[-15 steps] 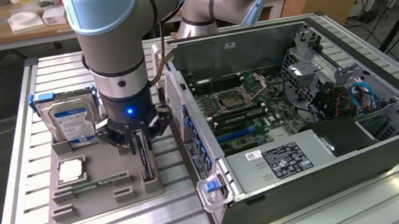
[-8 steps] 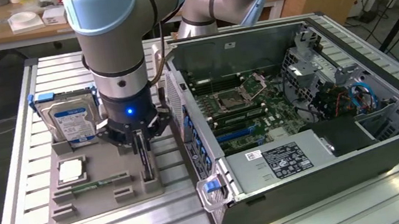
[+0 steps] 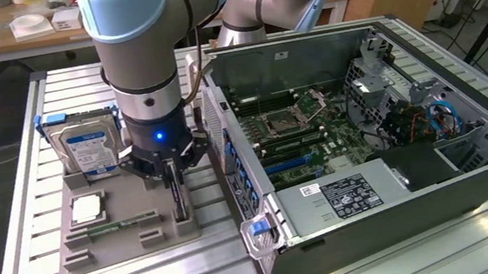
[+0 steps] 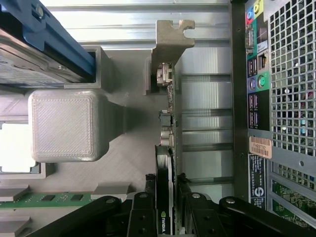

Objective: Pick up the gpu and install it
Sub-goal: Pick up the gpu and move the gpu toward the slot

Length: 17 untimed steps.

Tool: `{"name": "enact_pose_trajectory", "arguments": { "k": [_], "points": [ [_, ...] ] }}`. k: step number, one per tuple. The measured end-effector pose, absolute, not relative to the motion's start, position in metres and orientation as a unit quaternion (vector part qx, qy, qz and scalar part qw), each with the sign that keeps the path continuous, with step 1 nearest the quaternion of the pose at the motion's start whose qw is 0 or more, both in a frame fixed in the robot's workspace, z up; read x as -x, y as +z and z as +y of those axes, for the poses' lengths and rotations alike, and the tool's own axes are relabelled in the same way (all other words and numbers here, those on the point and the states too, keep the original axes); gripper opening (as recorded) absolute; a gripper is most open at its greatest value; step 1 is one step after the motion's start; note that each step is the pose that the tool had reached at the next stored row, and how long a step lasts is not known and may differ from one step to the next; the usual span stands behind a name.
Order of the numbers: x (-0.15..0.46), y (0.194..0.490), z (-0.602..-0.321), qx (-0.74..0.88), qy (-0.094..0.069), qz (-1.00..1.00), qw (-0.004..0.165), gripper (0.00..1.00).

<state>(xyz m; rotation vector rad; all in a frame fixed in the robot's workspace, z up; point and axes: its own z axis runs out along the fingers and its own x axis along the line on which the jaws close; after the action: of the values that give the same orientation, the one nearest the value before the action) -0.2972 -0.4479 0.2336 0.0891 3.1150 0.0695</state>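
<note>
Evidently light, stiff and fragile, the gpu [image 4: 168, 113] stands on edge along the gray holder's [image 3: 108, 250] edge nearest the computer case [image 3: 475, 170], best pinched mid-card, where the end effector [image 4: 166, 183] straddles it, and has it clamped.

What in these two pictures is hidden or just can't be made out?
gpu: wrist view, seen edge-on, faces hidden; one end behind the tool.
hard drive: wrist view, cut off by the picture's edge; exterior view, label print too small.
memory stick: wrist view, partly behind the tool.
</note>
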Motion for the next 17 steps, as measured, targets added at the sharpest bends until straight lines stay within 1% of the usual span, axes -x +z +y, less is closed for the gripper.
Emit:
{"name": "enact_pose_trajectory", "arguments": {
  "k": [7, 8, 10, 11, 17],
  "points": [
    [0.2971, 0.2335, -0.4479, -0.029, 0.022, 0.999, 0.012, 0.31],
    [0.2972, 0.2336, -0.4479, -0.029, 0.022, 0.999, 0.012, 0.29],
    [0.2971, 0.2336, -0.4479, -0.029, 0.022, 0.999, 0.012, 0.29],
    [0.2971, 0.2336, -0.4479, -0.029, 0.022, 0.999, 0.012, 0.26],
    [0.2971, 0.2335, -0.4479, -0.029, 0.022, 0.999, 0.012, 0.26]
  ]
}}
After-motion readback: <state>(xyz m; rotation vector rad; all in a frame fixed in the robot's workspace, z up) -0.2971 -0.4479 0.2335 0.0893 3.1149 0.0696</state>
